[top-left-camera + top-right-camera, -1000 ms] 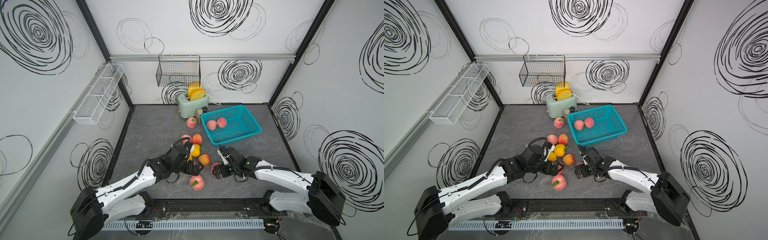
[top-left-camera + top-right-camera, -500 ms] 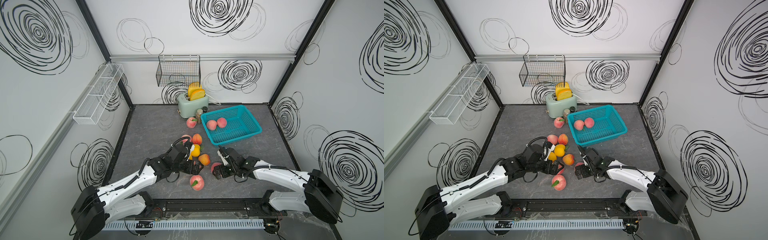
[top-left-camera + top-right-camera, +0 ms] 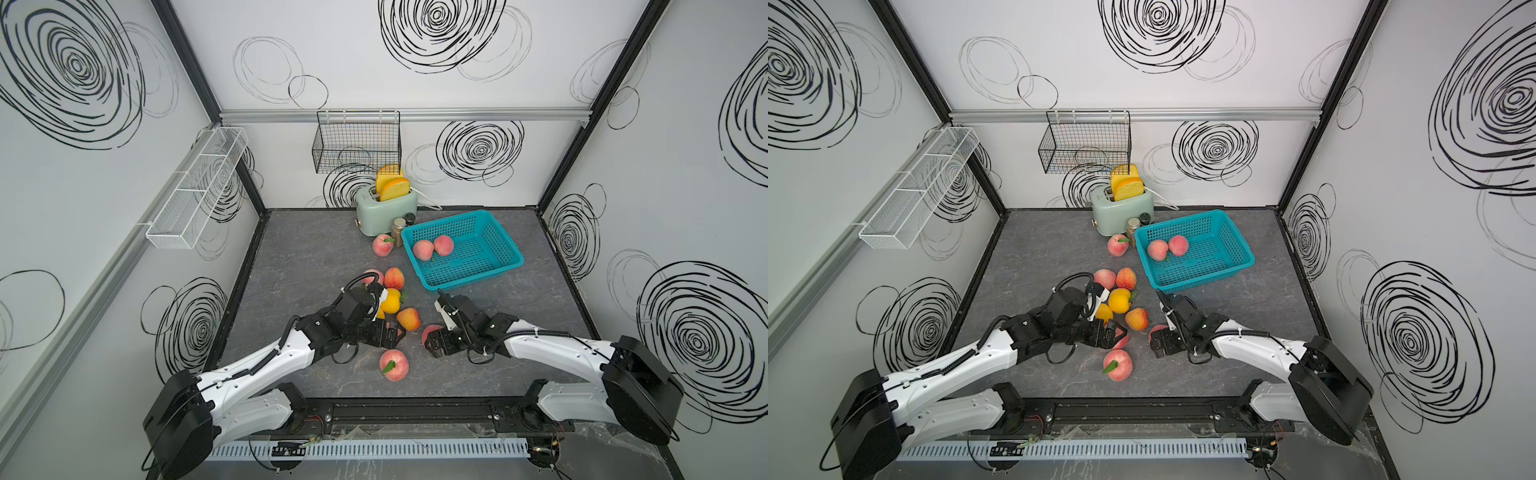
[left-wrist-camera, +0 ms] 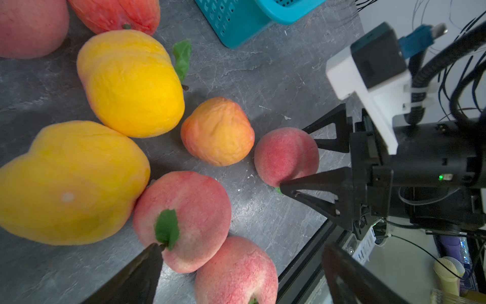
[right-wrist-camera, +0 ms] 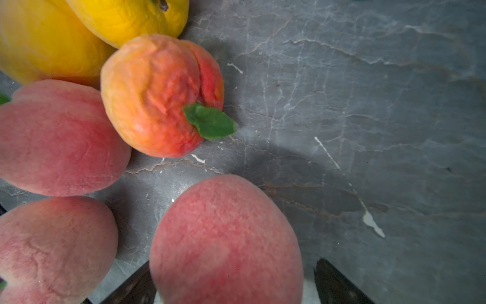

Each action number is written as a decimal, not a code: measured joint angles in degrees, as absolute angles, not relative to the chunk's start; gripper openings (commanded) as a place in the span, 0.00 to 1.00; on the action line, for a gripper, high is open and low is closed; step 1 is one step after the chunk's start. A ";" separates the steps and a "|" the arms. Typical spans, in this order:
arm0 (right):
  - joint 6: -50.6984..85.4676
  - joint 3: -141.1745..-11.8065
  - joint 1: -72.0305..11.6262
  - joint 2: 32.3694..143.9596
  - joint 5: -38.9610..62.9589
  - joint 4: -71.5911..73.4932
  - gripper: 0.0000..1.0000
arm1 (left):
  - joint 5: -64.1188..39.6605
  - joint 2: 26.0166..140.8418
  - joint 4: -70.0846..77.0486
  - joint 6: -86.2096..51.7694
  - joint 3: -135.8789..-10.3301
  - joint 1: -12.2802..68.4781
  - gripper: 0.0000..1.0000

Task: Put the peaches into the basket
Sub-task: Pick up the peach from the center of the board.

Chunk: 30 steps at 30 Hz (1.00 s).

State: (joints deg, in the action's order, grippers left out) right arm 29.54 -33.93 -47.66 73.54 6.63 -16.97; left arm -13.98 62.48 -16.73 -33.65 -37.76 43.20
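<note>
Straddles round pink-red toy peach [image 5: 226, 237] with right gripper [image 4: 291, 159] unclenched; could squirt it forward on closing, toward open left gripper [image 3: 390, 334].

White walls [image 3: 519, 95] carry black swirl patterns; black posts [image 3: 187, 62] frame the corners. The bench [image 3: 316, 249] is grey marbled. A mesh rack [image 3: 195, 187] and a wire basket [image 3: 357, 145] hang wall-mounted.
</note>
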 measured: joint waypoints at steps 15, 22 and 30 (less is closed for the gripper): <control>28.23 -33.91 -47.20 75.83 8.21 -12.49 0.87 | -15.42 64.10 -15.16 -33.36 -36.84 41.50 0.98; 27.44 -33.91 -47.13 76.29 8.91 -11.46 0.76 | -15.94 64.86 -14.85 -32.97 -36.84 41.01 0.98; 27.33 -33.91 -47.11 76.29 8.93 -11.46 0.69 | -16.36 64.86 -14.83 -32.95 -36.84 40.97 0.98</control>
